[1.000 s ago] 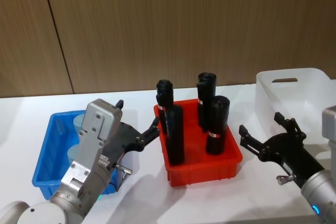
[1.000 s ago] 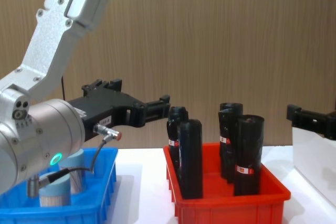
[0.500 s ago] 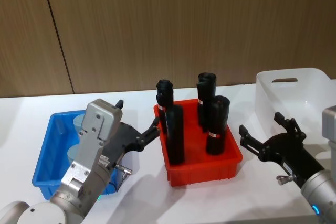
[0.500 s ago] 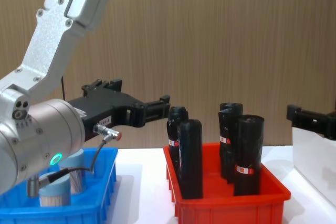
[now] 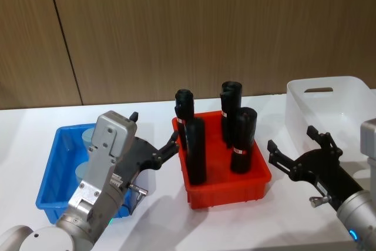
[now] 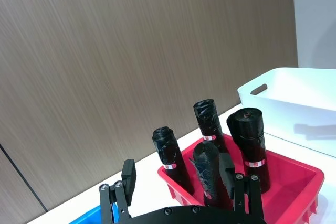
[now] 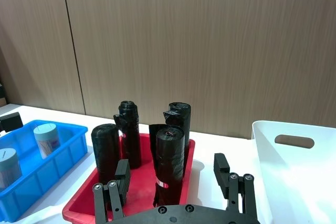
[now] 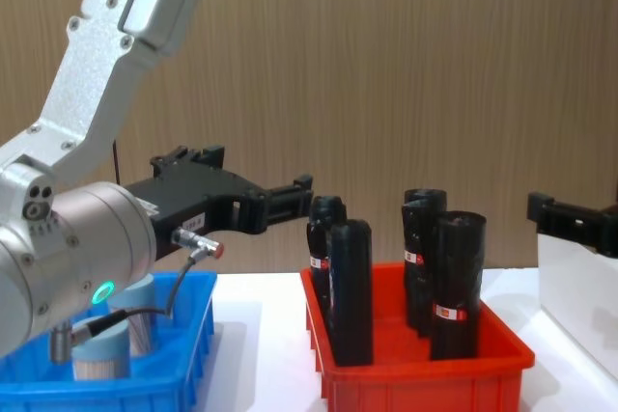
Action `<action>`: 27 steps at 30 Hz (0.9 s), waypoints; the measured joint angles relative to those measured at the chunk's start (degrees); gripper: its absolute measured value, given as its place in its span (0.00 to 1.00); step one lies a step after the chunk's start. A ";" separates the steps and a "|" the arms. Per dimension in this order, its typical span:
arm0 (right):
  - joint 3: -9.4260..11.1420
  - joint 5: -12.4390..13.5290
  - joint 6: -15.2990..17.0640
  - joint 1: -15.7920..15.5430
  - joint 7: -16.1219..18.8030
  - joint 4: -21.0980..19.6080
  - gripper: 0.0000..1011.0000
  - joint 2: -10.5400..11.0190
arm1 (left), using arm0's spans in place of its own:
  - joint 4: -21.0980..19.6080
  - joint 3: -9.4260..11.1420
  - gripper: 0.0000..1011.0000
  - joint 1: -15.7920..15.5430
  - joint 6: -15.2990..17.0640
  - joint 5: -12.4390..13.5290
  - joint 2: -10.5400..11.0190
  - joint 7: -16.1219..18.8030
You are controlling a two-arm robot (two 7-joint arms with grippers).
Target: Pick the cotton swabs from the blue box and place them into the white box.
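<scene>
Standing at the frame's right edge, white box (image 5: pixel 299 107); blue box (image 5: pixel 50 174) lower left. Left hand (image 5: pixel 154 129) just left of centre, spread wide, empty; right hand (image 5: pixel 292 138) lower right, likewise. Cotton swabs (image 5: pixel 88 136) sit inside blue box.

Three containers are sitting in a row on the table (image 5: pixel 164 207). The swab tray (image 5: pixel 54 166) is lying at the robot's left, the roll tray (image 5: pixel 229 195) in the middle, and the bin (image 5: pixel 329 101) at the right, slightly farther back. Cotton swab jars (image 7: pixel 46 139) are standing in the swab tray, and black bag rolls are standing upright in the roll tray. The left gripper (image 5: pixel 155 130) is hanging above the gap between the two trays. The right gripper (image 5: pixel 291 137) is hanging before the bin, beside the roll tray.
</scene>
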 joint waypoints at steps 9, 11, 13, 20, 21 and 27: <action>0.00 0.00 0.00 0.00 0.00 0.00 0.99 0.00 | 0.00 0.00 0.99 0.00 0.00 0.00 0.00 0.00; 0.00 0.00 0.00 0.00 0.00 0.00 0.99 0.00 | 0.01 -0.06 0.99 0.03 0.05 -0.02 0.02 0.00; 0.00 0.00 0.00 0.00 0.00 0.00 0.99 0.00 | 0.04 -0.17 0.99 0.09 0.20 -0.15 0.10 0.00; 0.00 0.00 0.00 0.00 0.00 0.00 0.99 0.00 | 0.44 -0.78 0.99 0.16 0.81 -1.43 0.37 0.12; 0.00 0.00 0.00 0.00 0.00 0.00 0.99 0.00 | 0.53 -0.86 0.99 0.16 0.90 -1.68 0.37 0.14; 0.00 0.00 0.00 0.00 0.00 0.00 0.99 0.00 | 1.84 -1.74 0.99 -0.20 1.58 -4.20 0.35 0.18</action>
